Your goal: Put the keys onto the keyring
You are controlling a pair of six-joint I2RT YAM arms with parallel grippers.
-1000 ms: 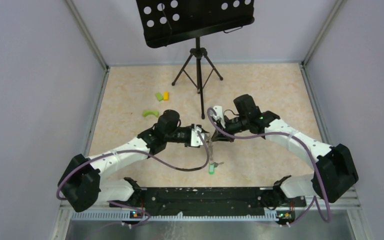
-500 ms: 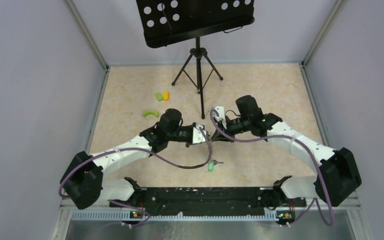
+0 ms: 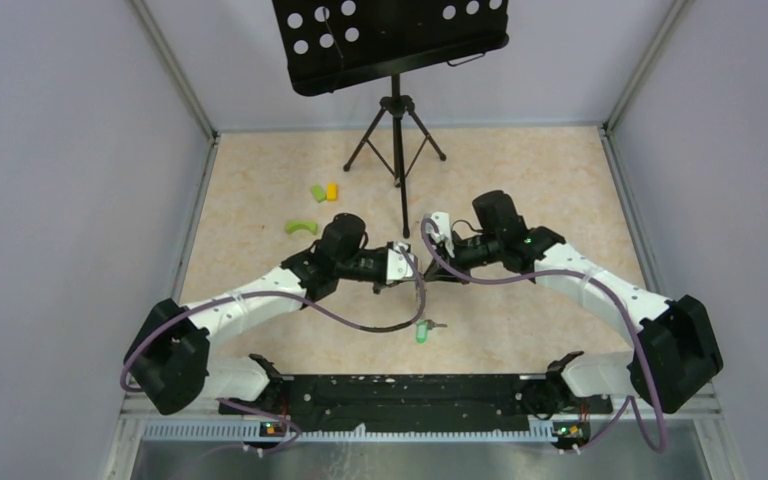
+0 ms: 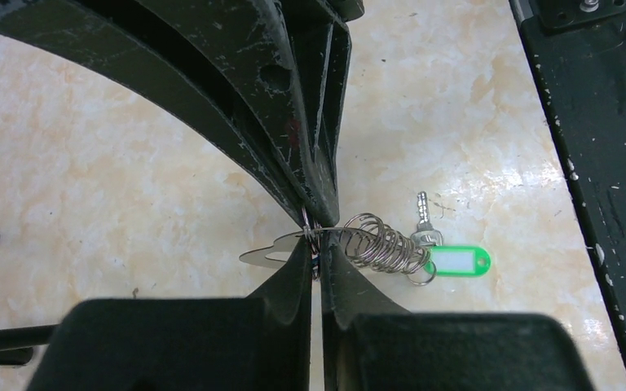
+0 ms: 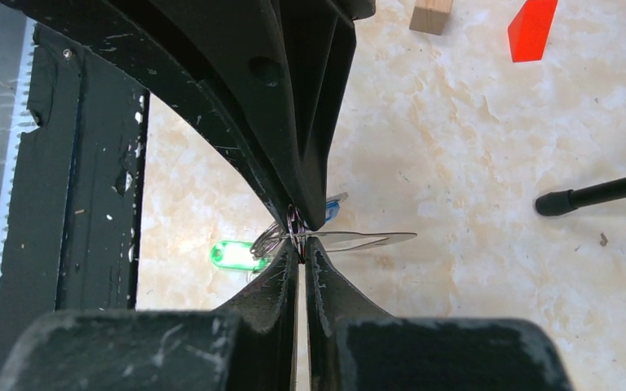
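Observation:
My two grippers meet tip to tip above the middle of the table. My left gripper [image 3: 413, 268] [image 4: 316, 259] is shut, with a sliver of blue between its pads. The blue key's tag [image 5: 332, 212] peeks out beside its fingertips. My right gripper [image 3: 426, 272] [image 5: 301, 251] is shut on the keyring [image 5: 371, 239], seen edge-on as a thin flat metal loop [image 4: 262, 255]. A chain of metal rings [image 4: 385, 244] runs from the pinch point to the green key [image 4: 456, 262] [image 5: 232, 255], which hangs low near the table [image 3: 421, 334].
A black music stand on a tripod [image 3: 397, 150] stands at the back, one foot [image 5: 595, 194] near my right gripper. Green and yellow blocks [image 3: 322, 191] and a curved green block [image 3: 300, 226] lie back left. A red block [image 5: 532, 28] lies nearby. The black base rail [image 3: 410, 390] runs along the near edge.
My left gripper has edged right and a little back toward the right gripper. The green key has shifted slightly with the chain. My left gripper has closed; my right grip is unchanged.

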